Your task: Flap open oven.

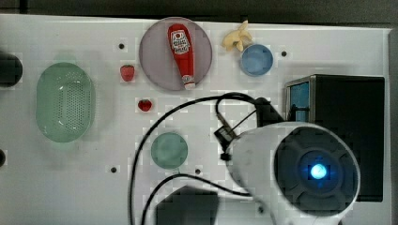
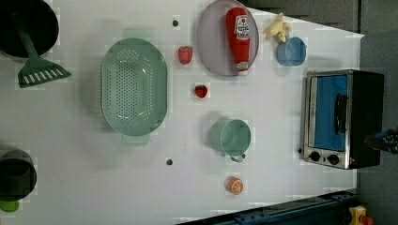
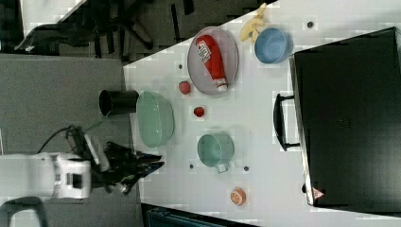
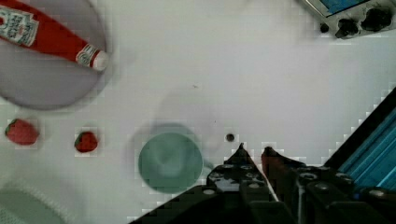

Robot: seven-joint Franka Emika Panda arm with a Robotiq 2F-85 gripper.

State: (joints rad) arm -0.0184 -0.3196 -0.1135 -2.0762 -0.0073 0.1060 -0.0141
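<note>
The oven (image 2: 342,119) stands at the left view's right, silver-framed with a black top. Its blue door (image 2: 331,112) looks shut, with the dark bar handle (image 2: 340,114) across it and black knobs (image 2: 324,157) beside it. In the right view the handle (image 3: 281,122) juts from the oven's front. My gripper (image 4: 254,150) hangs over the bare table by a green cup (image 4: 170,161), away from the oven's knobs (image 4: 364,21). Its fingertips sit close together with nothing between them. The gripper (image 3: 158,164) tapers to a point in the right view.
A green colander (image 2: 133,91), a plate (image 2: 209,42) with a ketchup bottle (image 2: 238,37), two strawberries (image 2: 201,91), a blue bowl (image 2: 291,50), a banana (image 2: 278,27) and an orange half (image 2: 235,185) lie on the white table. My arm (image 1: 300,168) covers part of the oven in the top view.
</note>
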